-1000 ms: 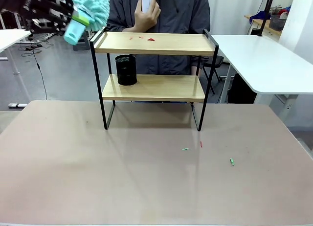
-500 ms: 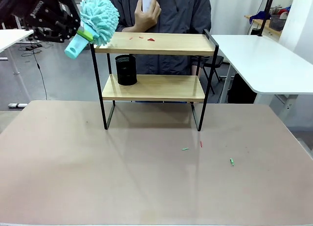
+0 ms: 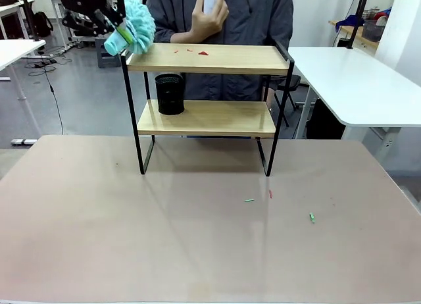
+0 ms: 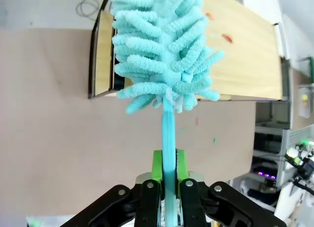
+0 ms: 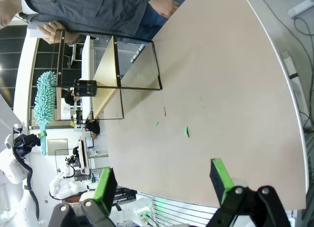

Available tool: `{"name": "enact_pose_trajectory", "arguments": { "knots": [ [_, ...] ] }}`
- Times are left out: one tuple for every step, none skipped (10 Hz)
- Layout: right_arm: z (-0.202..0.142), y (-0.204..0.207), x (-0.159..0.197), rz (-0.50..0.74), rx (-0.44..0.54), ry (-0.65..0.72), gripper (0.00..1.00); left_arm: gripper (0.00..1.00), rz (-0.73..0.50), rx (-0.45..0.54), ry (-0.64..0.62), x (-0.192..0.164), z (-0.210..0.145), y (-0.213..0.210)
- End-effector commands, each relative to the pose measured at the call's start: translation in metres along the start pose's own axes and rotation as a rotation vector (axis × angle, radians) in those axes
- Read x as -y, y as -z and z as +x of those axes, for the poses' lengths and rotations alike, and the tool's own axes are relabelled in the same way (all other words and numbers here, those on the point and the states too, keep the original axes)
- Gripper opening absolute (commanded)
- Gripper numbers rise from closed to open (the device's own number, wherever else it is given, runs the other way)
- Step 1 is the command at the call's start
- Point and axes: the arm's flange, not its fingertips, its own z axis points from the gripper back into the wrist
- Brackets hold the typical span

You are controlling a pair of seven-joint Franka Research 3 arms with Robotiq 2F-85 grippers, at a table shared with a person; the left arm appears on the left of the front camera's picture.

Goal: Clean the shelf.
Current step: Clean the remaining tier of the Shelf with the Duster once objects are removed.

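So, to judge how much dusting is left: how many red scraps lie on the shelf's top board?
3, in a row on the top board, left of its middle: left scrap, middle scrap, larger right scrap. Tinier ones may go unseen.

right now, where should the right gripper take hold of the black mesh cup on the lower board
Probably across its round wall, mid-height, coming in level from the robot's open front side. The black mesh cup stands upright on the lower board, with the top board close overhead, blocking a downward reach.
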Motion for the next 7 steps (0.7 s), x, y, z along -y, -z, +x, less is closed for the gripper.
{"name": "enact_pose_trajectory", "arguments": {
  "knots": [
    [0.002, 0.0, -0.001, 0.028, 0.014, -0.023, 1.0, 0.12, 0.059, -0.047, 0.014, 0.015, 0.014, 0.002],
    [0.002, 0.0, -0.001, 0.028, 0.014, -0.023, 1.0, 0.12, 0.059, -0.054, 0.031, 0.019, 0.016, 0.006],
    [0.002, 0.0, -0.001, 0.028, 0.014, -0.023, 1.0, 0.12, 0.043, -0.09, 0.093, 0.024, 0.014, 0.012],
    [0.002, 0.0, -0.001, 0.028, 0.014, -0.023, 1.0, 0.12, -0.001, -0.185, 0.19, 0.028, 0.01, 0.018],
    [0.002, 0.0, -0.001, 0.028, 0.014, -0.023, 1.0, 0.12, -0.03, -0.243, 0.228, 0.027, 0.008, 0.021],
    [0.002, 0.0, -0.001, 0.028, 0.014, -0.023, 1.0, 0.12, -0.012, -0.269, 0.255, 0.024, 0.007, 0.024],
    [0.002, 0.0, -0.001, 0.028, 0.014, -0.023, 1.0, 0.12, -0.03, -0.341, 0.31, 0.022, 0.005, 0.027]
  ]
}}
